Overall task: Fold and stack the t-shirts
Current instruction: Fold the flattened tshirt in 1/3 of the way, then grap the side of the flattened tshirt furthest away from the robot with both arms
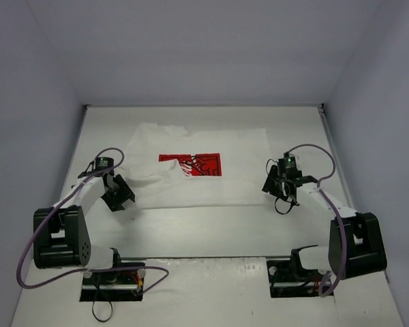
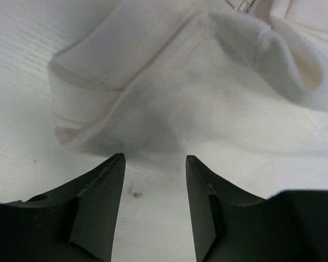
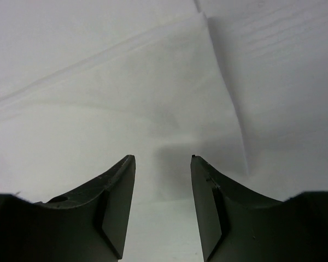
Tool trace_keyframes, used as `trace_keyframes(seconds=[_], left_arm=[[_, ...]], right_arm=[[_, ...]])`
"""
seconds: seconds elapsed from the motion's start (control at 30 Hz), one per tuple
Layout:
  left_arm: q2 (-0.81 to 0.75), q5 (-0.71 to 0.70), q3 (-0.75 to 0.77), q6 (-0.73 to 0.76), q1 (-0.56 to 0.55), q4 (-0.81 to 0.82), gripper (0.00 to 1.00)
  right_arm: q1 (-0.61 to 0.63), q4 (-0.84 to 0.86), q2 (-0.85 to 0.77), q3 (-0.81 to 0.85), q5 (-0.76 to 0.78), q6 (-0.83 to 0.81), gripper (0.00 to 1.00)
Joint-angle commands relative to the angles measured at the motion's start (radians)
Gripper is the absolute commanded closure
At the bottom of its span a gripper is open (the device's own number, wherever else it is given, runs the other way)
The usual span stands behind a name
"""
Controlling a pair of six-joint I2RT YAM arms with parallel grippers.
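Observation:
A white t-shirt (image 1: 211,146) with a red printed panel (image 1: 191,165) lies partly folded on the white table. Its left sleeve area is bunched near my left gripper (image 1: 123,194), which is open and empty just off the shirt's lower left edge. In the left wrist view the bunched folds (image 2: 169,82) lie just ahead of the open gripper (image 2: 155,159). My right gripper (image 1: 273,185) is open and empty at the shirt's lower right edge. In the right wrist view the shirt's corner (image 3: 169,98) lies ahead of the open gripper (image 3: 163,159).
The white table (image 1: 211,225) is enclosed by pale walls on the left, back and right. The arm bases (image 1: 116,272) (image 1: 300,269) sit at the near edge with looping cables.

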Motion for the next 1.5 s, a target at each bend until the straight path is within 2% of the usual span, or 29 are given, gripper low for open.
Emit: trace_keyframes(seconds=[0.0, 0.1, 0.2, 0.43, 0.57, 0.7, 0.87, 1.17, 1.47], left_arm=[[-0.090, 0.043, 0.069, 0.041, -0.001, -0.152, 0.56], [-0.142, 0.026, 0.165, 0.094, 0.001, -0.209, 0.51], [-0.102, 0.016, 0.330, 0.125, 0.001, -0.205, 0.45], [0.369, 0.142, 0.846, 0.330, 0.001, -0.202, 0.44], [0.595, 0.201, 1.071, 0.423, 0.000, -0.194, 0.44], [0.731, 0.194, 1.223, 0.494, 0.000, -0.192, 0.44], [0.830, 0.167, 1.323, 0.504, -0.001, -0.191, 0.44], [0.935, 0.118, 1.390, 0.560, -0.006, -0.192, 0.44], [1.012, 0.184, 1.463, 0.560, -0.005, -0.164, 0.44]], right_arm=[[0.069, -0.084, -0.109, 0.117, 0.073, -0.058, 0.57], [0.170, -0.087, -0.089, 0.259, 0.078, -0.169, 0.57], [0.175, -0.085, 0.035, 0.401, 0.033, -0.255, 0.57], [0.073, -0.084, 0.354, 0.741, -0.090, -0.571, 0.59], [0.025, -0.084, 0.509, 0.871, -0.150, -0.724, 0.59], [-0.022, -0.084, 0.614, 0.980, -0.201, -0.805, 0.59], [-0.068, -0.084, 0.713, 1.089, -0.238, -0.841, 0.58], [-0.118, -0.086, 0.851, 1.164, -0.255, -0.879, 0.56], [-0.131, -0.083, 0.955, 1.240, -0.234, -0.884, 0.53]])
